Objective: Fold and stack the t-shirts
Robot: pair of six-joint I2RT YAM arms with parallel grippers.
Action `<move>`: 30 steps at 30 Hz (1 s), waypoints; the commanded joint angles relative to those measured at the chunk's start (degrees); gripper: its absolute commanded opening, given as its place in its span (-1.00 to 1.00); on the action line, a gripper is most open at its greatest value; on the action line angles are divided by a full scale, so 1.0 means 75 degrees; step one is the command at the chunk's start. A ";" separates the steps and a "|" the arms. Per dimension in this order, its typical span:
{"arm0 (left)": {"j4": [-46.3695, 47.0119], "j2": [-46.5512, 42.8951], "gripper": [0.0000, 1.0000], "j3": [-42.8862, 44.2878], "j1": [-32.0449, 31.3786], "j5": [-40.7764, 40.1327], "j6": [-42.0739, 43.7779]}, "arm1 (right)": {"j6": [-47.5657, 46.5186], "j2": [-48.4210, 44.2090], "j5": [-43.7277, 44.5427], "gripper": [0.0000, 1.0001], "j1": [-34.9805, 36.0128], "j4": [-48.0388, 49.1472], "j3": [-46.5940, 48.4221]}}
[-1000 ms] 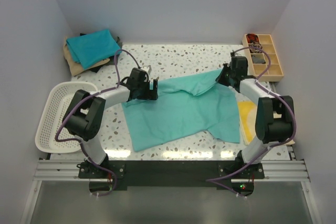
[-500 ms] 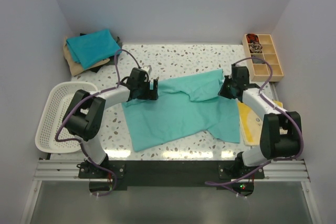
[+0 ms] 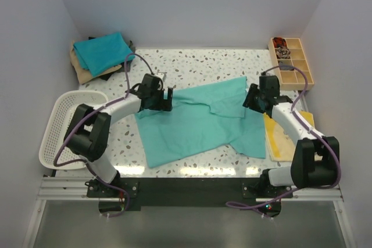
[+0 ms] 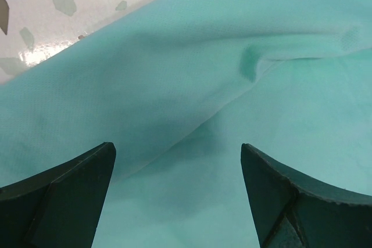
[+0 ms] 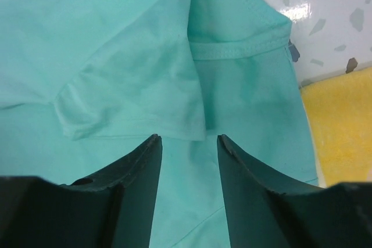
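A light sea-green t-shirt (image 3: 192, 126) lies spread on the table's middle, its right sleeve folded in over the body. My left gripper (image 3: 167, 98) is open over the shirt's upper left corner; in the left wrist view the gripper (image 4: 177, 145) stands wide open above wrinkled cloth (image 4: 232, 85). My right gripper (image 3: 250, 98) is open at the folded sleeve; in the right wrist view the gripper (image 5: 188, 137) has its tips just short of the sleeve's hem (image 5: 133, 120), with nothing between them. A folded teal-blue shirt (image 3: 103, 51) tops a stack with tan (image 3: 81, 72) and dark pieces at back left.
A white mesh basket (image 3: 61, 129) stands at the left edge. A wooden compartment tray (image 3: 292, 62) sits at the back right. A yellow sheet (image 3: 279, 137) lies under the shirt's right edge, also in the right wrist view (image 5: 343, 126). Walls close in on three sides.
My right gripper has moved toward the near side, and the raised right sleeve now lies flat, folded over the body. The left gripper has barely shifted.
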 commanded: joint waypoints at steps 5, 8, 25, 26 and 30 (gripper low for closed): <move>-0.0418 -0.0969 0.89 -0.0103 -0.0027 -0.0327 0.0178 | -0.0169 0.0457 -0.0496 0.04 0.0055 0.1011 0.1125; -0.0371 -0.0934 0.89 -0.0314 -0.0027 -0.0422 0.0201 | -0.0180 0.1499 -0.0930 0.05 0.0044 0.1200 0.1792; 0.0428 -0.0992 0.88 -0.1252 -0.0015 -0.0996 -0.0314 | 0.0136 0.4384 -0.2021 0.03 0.0055 0.1962 0.3329; 0.0472 -0.1294 0.88 -0.1415 -0.0016 -0.0962 -0.0337 | 0.0113 0.4419 -0.2091 0.03 0.0055 0.1973 0.3364; 0.1385 -0.2128 0.93 -0.1943 -0.0016 -0.0774 -0.0501 | 0.0113 0.4618 -0.2068 0.03 0.0055 0.1985 0.3388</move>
